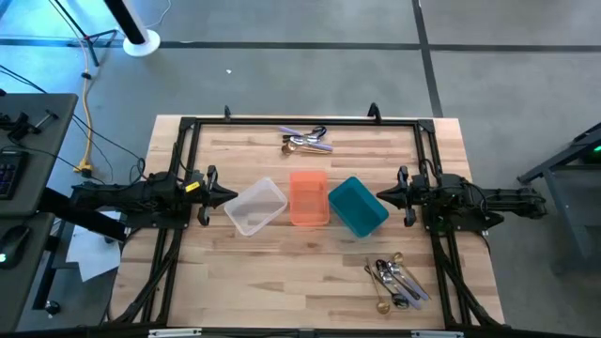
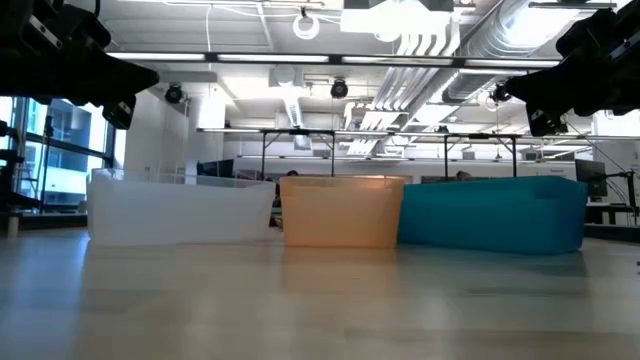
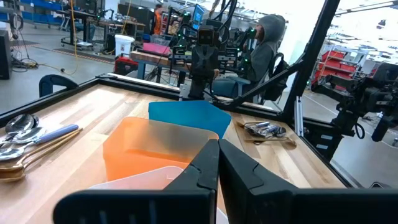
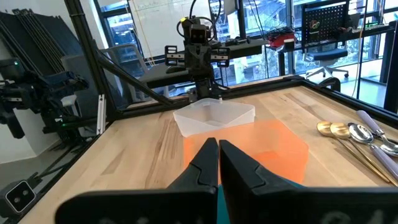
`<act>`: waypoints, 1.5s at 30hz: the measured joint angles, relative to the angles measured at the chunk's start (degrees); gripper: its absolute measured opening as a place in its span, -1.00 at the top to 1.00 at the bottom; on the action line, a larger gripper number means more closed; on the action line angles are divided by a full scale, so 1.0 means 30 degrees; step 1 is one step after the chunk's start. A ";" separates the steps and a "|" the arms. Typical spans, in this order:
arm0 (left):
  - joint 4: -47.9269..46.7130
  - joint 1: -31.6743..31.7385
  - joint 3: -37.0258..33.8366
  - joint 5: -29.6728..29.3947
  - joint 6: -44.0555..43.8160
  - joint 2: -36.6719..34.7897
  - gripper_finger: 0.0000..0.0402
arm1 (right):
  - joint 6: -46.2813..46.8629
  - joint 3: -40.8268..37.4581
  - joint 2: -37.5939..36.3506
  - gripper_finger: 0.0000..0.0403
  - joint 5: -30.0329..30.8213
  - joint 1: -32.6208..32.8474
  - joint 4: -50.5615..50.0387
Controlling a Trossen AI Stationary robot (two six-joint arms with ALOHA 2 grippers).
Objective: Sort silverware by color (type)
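Silverware lies in two loose heaps. One heap (image 1: 306, 141) of silver and gold pieces sits by the table's far edge; it shows in the left wrist view (image 3: 25, 140) and the right wrist view (image 4: 360, 138). The other heap (image 1: 396, 280) lies near the near right corner, also seen from the left wrist (image 3: 266, 129). My left gripper (image 1: 232, 196) hovers shut at the clear bin's left side. My right gripper (image 1: 380, 196) hovers shut at the teal bin's right side. Both are above the table and touch nothing.
Three bins stand in a row at the table's middle: clear (image 1: 254, 207), orange (image 1: 308, 197) and teal (image 1: 358, 207). A black frame (image 1: 300, 120) borders the table. A seated person (image 3: 264, 46) shows in the room beyond the table's right side.
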 joint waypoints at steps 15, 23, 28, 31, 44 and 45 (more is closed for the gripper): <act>0.0002 0.0000 0.0002 0.0007 0.0000 0.0000 1.00 | 0.0000 -0.0007 0.0000 1.00 0.0026 -0.0006 0.0118; -0.0004 0.0000 0.0002 0.0006 0.0000 0.0000 1.00 | 0.2721 -0.0007 0.0000 1.00 0.0044 -0.0004 0.0320; -0.0002 0.0000 0.0002 0.0000 0.0000 0.0000 1.00 | 0.5771 -0.0007 0.0000 1.00 0.0038 -0.0005 0.0335; 0.0000 0.0000 0.0000 0.0000 0.0000 0.0000 1.00 | 0.7397 -0.0007 0.0000 1.00 0.0705 0.0000 0.0681; -0.0006 0.0000 0.0000 0.0003 0.0000 0.0000 1.00 | 0.3775 0.1086 0.0915 1.00 0.5421 -0.0036 1.1852; 0.0002 0.0000 0.0000 0.0000 0.0000 0.0000 1.00 | 0.3407 0.1633 0.1196 1.00 0.5421 -0.0036 1.1874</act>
